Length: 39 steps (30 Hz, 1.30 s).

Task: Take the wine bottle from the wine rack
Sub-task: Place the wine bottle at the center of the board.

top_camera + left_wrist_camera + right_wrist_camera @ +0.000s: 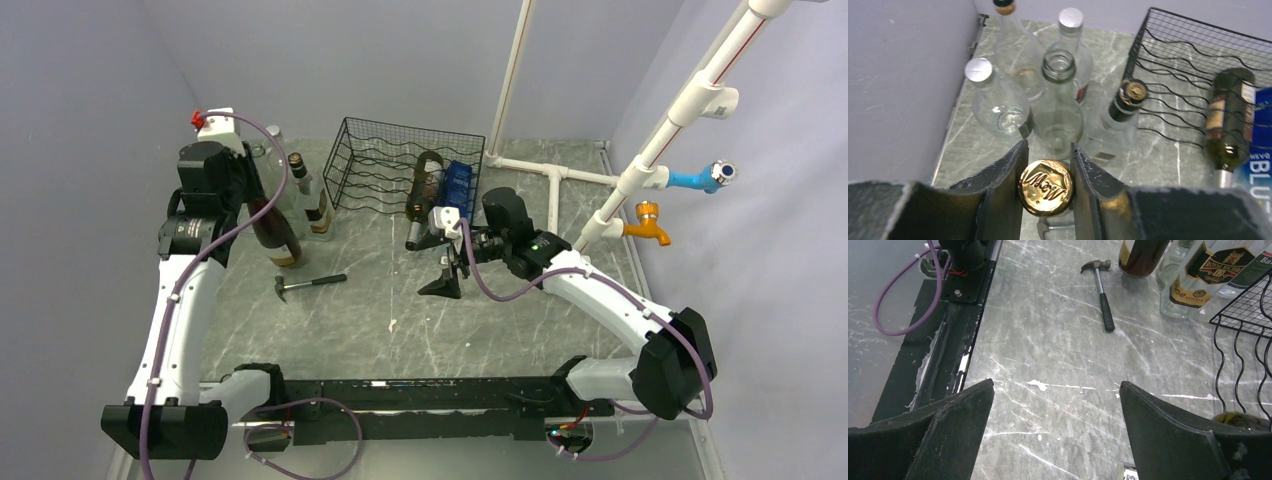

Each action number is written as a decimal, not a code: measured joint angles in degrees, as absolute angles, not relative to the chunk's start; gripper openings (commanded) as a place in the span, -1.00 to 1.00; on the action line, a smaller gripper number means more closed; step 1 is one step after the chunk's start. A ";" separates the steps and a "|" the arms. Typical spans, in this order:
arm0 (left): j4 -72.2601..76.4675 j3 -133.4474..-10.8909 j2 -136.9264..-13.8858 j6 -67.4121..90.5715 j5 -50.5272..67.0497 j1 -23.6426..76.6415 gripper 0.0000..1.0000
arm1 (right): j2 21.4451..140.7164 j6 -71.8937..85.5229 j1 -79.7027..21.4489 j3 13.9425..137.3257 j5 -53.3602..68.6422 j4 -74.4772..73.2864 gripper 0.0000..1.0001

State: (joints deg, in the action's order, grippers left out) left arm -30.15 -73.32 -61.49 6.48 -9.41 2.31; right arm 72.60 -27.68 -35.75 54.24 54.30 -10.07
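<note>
- Roughly, boxed in by plain grey walls; beneath both tools, marbled grey surface, scuffed white.
- Just beyond right tool: wine rack, black wire, open on top.
- Lying in the rack end nearest that tool, wine bottle, dark green; long axis front to back, neck pointing out toward right tool, blue box close alongside.
- Right tool spread wide, gripping nothing, low and close; plainly the nearer arm.
- Left tool well off past the rack's other end, clamped on upright gold-capped bottle beside clear bottles.
- Between tools, small hammer.
- Probably next: set down the gold-capped bottle, open left tool to let go.
</note>
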 measured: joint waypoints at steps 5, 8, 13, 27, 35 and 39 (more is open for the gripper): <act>-27.97 -73.30 -63.02 5.28 -10.72 -0.54 -1.00 | 72.99 -27.73 -35.70 54.24 54.30 -10.09 0.99; -26.37 -72.84 -64.14 4.86 -11.64 -1.91 -1.00 | 73.06 -27.88 -35.66 54.24 54.30 -10.09 0.99; -23.88 -70.22 -65.21 3.79 -13.37 -3.51 -1.00 | 73.06 -27.90 -35.59 54.24 54.33 -10.09 0.99; -17.21 -68.71 -66.11 3.29 -17.54 -4.71 0.32 | 73.06 -27.90 -35.00 54.24 54.33 -10.07 0.99; -11.64 -69.52 -62.35 3.05 -18.92 -4.86 0.78 | 73.06 -27.88 -34.48 54.24 54.37 -10.09 0.99; -12.01 -69.73 -59.53 4.56 -17.87 -4.86 0.98 | 73.06 -28.01 -34.17 54.24 54.43 -10.26 0.99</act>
State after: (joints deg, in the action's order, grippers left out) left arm -12.01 -69.73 -59.53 4.56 -17.87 -4.86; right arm 73.06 -28.01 -34.17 54.24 54.43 -10.26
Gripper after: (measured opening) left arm 0.934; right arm 0.994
